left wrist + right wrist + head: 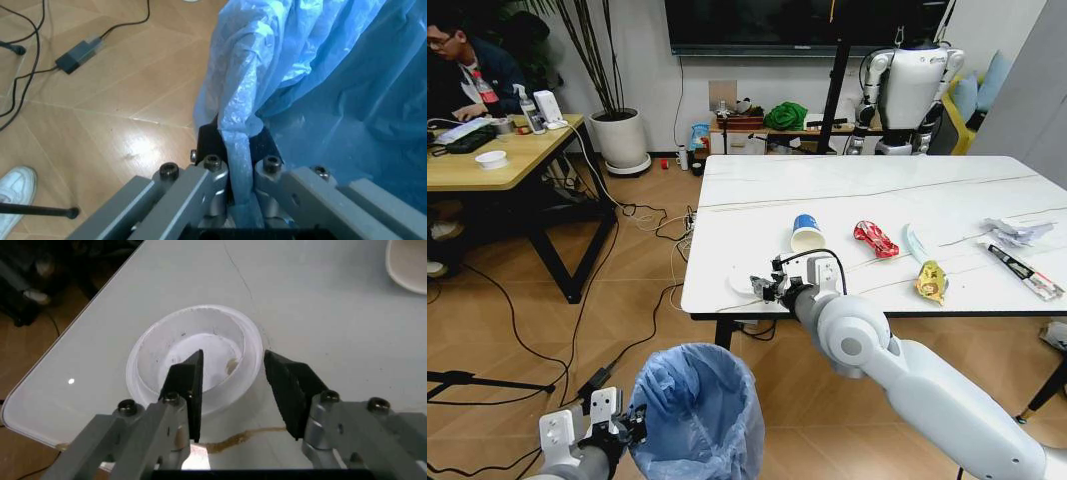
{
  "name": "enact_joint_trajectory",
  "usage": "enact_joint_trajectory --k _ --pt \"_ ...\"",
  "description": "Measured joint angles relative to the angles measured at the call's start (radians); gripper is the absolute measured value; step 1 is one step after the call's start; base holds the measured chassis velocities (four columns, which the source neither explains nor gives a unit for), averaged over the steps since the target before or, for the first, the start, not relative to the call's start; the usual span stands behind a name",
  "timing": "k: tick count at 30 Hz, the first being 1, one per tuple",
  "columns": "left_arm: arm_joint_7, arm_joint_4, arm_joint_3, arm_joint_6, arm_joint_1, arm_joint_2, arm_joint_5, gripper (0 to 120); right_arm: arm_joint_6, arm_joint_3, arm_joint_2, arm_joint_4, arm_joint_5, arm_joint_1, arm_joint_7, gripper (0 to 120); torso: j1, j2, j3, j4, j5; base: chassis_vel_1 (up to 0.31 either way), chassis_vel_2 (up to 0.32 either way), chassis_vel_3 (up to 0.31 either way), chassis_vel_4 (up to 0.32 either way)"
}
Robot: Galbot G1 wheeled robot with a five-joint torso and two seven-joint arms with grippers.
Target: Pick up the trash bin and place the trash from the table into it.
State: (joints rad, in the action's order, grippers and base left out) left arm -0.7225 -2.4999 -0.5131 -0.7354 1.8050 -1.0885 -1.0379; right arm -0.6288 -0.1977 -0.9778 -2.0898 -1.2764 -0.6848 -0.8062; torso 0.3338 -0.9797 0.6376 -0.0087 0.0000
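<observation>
The trash bin point(692, 410), lined with a crinkly light-blue bag point(300, 75), stands low in front of me, before the table point(877, 195). My left gripper point(622, 427) point(240, 200) is shut on the bin's bagged rim. My right gripper point(767, 288) point(233, 360) hovers open at the table's near left corner, one finger inside the white disc point(740, 284) point(213, 330) and one outside its rim. Farther along lie a blue cup point(805, 233), a red wrapper point(875, 238), a pale mask point(914, 243), a yellow wrapper point(931, 281), crumpled paper point(1017, 232) and a long black-white wrapper point(1025, 270).
A wooden desk point(497, 160) with a seated person stands at the left. Cables point(637, 215) and a power adapter point(79, 52) lie on the floor. A plant pot point(619, 135), a low shelf point(757, 130) and another robot point(907, 90) stand behind the table.
</observation>
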Motion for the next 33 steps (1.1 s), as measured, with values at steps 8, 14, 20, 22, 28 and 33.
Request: enact_joint_trajectory --k 8,14,20,22,28,33 --pt "0.009 0.0 -0.004 0.0 -0.005 0.001 0.001 0 0.004 -0.017 0.0 0.008 -0.003 0.01 -0.002 22 0.0 0.0 0.0 0.0 0.0 0.0 0.0 0.0 0.0" --pt "0.011 0.0 -0.007 0.0 -0.008 0.001 0.001 0 0.007 -0.02 0.001 0.013 -0.003 0.013 -0.003 2 0.0 0.0 0.0 0.0 0.0 0.0 0.0 0.0 0.0" --pt "0.011 0.0 -0.008 0.0 -0.01 0.0 0.001 0 0.007 -0.02 0.001 0.013 0.002 0.008 -0.002 0 0.0 0.0 0.0 0.0 0.0 0.0 0.0 0.0 0.0" --pt "0.012 0.0 -0.009 0.0 -0.011 0.0 0.001 0 0.007 -0.021 0.001 0.013 0.004 0.008 -0.002 0 0.0 0.0 0.0 0.0 0.0 0.0 0.0 0.0 0.0" --pt "0.012 0.0 -0.011 0.0 -0.011 0.0 0.003 0 0.008 -0.018 0.003 0.012 0.008 0.006 0.0 0 0.0 0.0 0.0 0.0 0.0 0.0 0.0 0.0 0.0" --pt "0.013 0.0 -0.009 0.0 -0.012 -0.001 0.008 0 0.009 0.0 0.005 0.001 0.013 0.009 0.001 0 0.0 0.0 0.0 0.0 0.0 0.0 0.0 0.0 0.0"
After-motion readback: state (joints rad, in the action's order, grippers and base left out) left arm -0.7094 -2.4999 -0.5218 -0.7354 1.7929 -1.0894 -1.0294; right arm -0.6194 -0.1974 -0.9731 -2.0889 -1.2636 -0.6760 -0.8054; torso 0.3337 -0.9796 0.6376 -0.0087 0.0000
